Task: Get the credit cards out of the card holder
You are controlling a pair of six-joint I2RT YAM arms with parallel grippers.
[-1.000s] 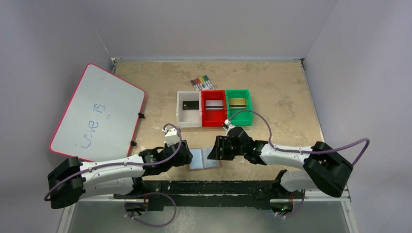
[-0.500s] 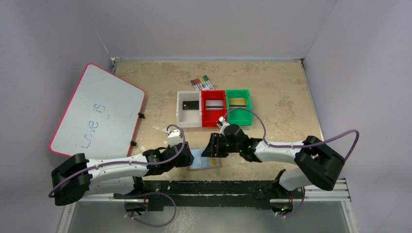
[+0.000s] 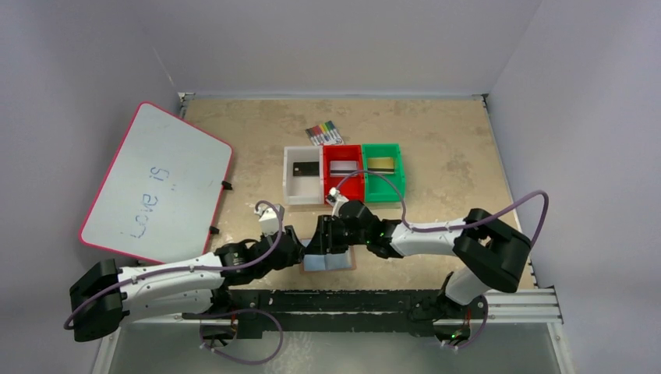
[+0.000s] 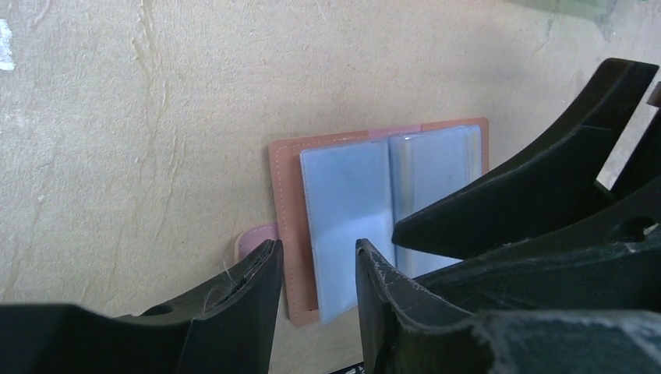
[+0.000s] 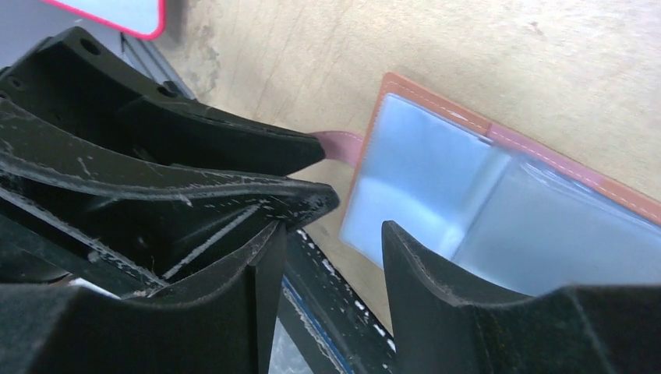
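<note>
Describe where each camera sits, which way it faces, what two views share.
Top external: above and behind the bases, looking down on the beige table; shows both arms, left gripper, right gripper.
Left wrist: on the left arm, facing the open tan-brown bifold card holder with clear pockets; own black fingers frame it.
Right wrist: on the right arm, facing that holder; own fingers frame it.
Shared: both wrist views show the holder and the other gripper.

the left end effector [image 4: 316,249] and right end effector [image 5: 331,234] crowd the card holder [image 4: 343,195] from both sides, with bins [image 3: 288,175] beyond.
</note>
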